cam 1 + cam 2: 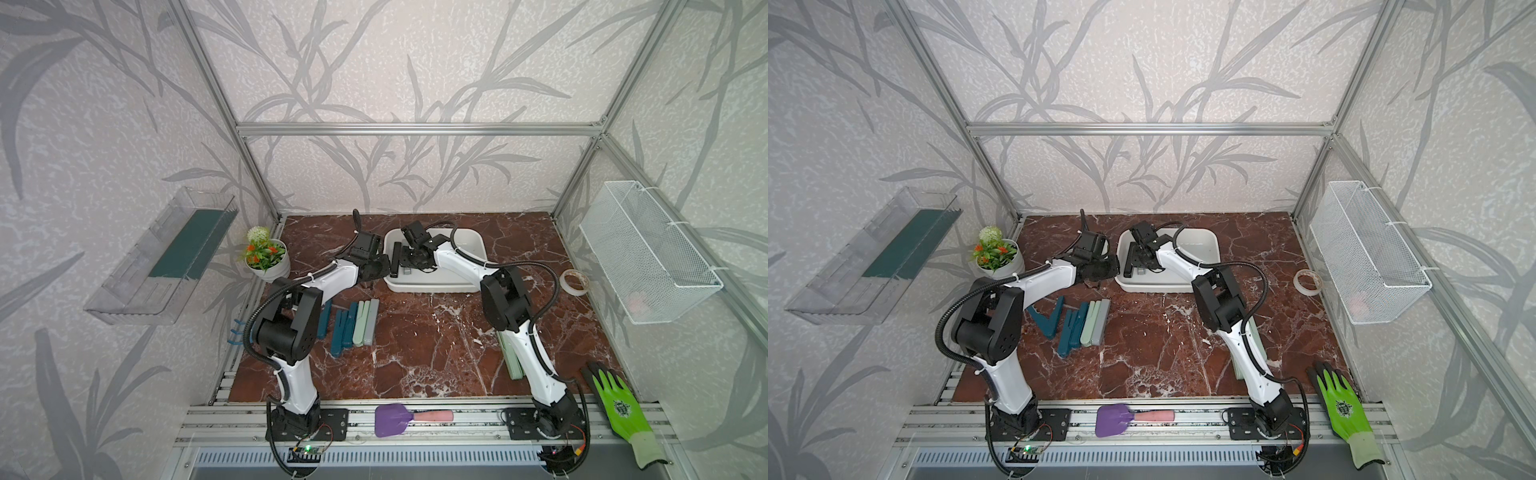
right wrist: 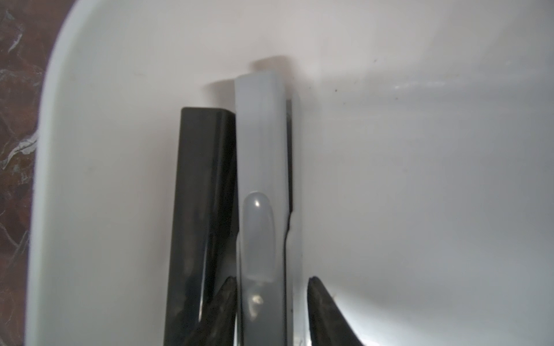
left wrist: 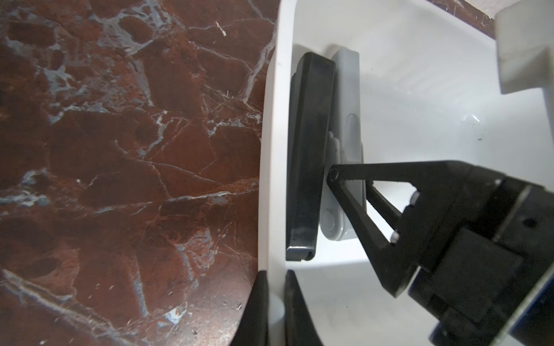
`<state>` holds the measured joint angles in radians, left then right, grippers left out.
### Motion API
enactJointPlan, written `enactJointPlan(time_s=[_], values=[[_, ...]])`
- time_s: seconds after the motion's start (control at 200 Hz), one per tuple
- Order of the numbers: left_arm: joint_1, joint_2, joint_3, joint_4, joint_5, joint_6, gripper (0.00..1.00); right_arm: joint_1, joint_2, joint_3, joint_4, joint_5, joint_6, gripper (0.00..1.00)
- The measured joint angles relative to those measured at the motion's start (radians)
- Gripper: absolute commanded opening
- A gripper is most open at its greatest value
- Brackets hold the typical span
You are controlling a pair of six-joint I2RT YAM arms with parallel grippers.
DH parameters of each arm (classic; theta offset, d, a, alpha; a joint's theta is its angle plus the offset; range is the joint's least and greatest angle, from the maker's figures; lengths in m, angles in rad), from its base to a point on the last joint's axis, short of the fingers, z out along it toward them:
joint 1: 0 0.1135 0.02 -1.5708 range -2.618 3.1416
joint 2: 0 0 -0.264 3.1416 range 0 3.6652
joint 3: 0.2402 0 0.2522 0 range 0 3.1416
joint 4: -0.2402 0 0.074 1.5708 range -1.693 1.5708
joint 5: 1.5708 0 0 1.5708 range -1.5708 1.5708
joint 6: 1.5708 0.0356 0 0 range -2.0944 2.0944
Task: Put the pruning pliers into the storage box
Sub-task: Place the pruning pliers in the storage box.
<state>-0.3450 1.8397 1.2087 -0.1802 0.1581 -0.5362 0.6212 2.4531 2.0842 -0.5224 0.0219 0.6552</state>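
My right gripper [image 2: 271, 281] sat slightly open astride the grey pliers [image 2: 260, 143], one finger clear of them. They lay in the box [image 3: 269, 134] beside the black pliers [image 2: 201, 185]. My left gripper [image 3: 275, 274] pinched the box's rim. I judged a straight lift best, so as to snag neither tool.

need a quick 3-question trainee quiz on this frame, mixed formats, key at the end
1. True or false: the left gripper is shut on the rim of the storage box.
2. Which pliers sit between the fingers of the right gripper? A black, B grey, C teal.
3. Fill in: ___ pliers visibly lie in the box.
Key: 1 true. 2 B, the grey pliers. 3 two.
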Motion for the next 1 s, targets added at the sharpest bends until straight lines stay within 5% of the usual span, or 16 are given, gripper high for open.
enactJointPlan(time_s=[0.545, 1.0], values=[[-0.001, 0.0, 0.0, 0.0, 0.0, 0.0, 0.1, -0.001, 0.002, 0.008, 0.023, -0.031, 0.039, 0.27], [-0.001, 0.0, 0.0, 0.0, 0.0, 0.0, 0.1, -0.004, 0.003, 0.053, 0.016, -0.031, 0.027, 0.41]])
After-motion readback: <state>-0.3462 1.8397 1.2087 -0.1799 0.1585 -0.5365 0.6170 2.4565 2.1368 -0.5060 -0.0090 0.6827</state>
